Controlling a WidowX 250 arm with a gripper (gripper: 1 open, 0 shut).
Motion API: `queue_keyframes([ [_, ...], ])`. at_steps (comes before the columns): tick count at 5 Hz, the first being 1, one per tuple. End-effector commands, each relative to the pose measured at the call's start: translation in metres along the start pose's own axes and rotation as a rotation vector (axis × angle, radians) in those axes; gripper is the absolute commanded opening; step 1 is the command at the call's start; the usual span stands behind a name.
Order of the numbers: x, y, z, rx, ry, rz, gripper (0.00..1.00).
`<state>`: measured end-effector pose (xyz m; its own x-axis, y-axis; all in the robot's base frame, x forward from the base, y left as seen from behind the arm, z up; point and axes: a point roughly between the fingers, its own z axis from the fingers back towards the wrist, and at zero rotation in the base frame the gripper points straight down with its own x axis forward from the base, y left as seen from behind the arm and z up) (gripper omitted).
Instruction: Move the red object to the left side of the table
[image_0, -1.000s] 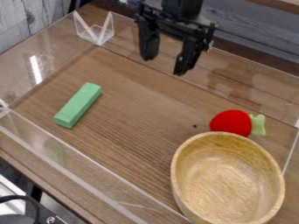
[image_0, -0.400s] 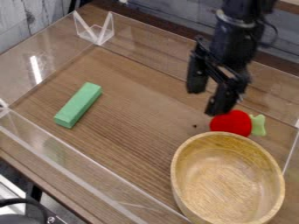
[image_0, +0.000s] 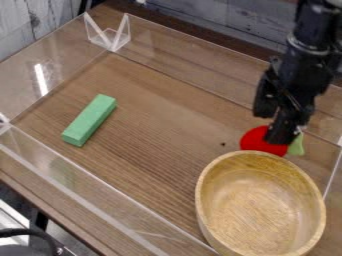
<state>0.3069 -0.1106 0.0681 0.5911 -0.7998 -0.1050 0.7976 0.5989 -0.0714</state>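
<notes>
Red object (image_0: 265, 142) lay on the table (image_0: 160, 120) beside the wooden bowl (image_0: 261, 209), green leafy end pointing right; gripper (image_0: 279, 118), jaws spread, stood directly over it.

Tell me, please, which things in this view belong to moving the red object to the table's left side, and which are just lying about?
Part of the job:
- red object, on the right near the bowl
- gripper, open, directly over the red object
- table

Just lying about:
- wooden bowl
- green block
</notes>
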Motion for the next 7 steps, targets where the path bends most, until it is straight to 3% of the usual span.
queue_keyframes([
  [1, 0.015, 0.007, 0.011, 0.059, -0.066, -0.015, 1.0],
  [4, 0.02, 0.017, -0.003, 0.105, -0.111, 0.014, 1.0],
  [7, 0.018, 0.023, 0.007, 0.158, -0.18, 0.042, 1.0],
])
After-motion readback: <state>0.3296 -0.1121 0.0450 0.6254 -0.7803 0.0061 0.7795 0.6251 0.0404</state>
